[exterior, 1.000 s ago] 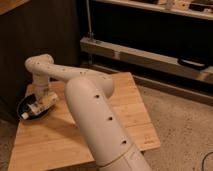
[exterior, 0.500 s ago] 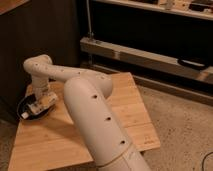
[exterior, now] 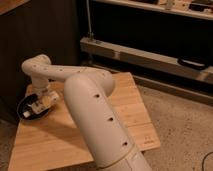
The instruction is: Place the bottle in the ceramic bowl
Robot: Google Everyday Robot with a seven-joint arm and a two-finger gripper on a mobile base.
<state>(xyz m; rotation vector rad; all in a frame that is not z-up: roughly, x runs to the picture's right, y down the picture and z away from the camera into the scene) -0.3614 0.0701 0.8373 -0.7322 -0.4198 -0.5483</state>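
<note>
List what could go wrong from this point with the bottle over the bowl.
1. The ceramic bowl sits near the wooden table's left edge; a nudge might push it off.
2. The bottle lies tilted at the gripper, over the bowl's rim; released, it could roll out.

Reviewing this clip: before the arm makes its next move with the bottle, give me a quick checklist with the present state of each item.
1. Bottle over the ceramic bowl: ok, it lies tilted across the bowl's right side.
2. Hand at the bottle: ok, it is low over the bowl's right edge.
3. Bottle resting on the bowl rather than carried: cannot tell.
4. Bowl fully on the wooden table: ok, near the table's left edge but supported.
5. Path upward for withdrawing: ok, nothing visible above the hand except the arm's own link.
</note>
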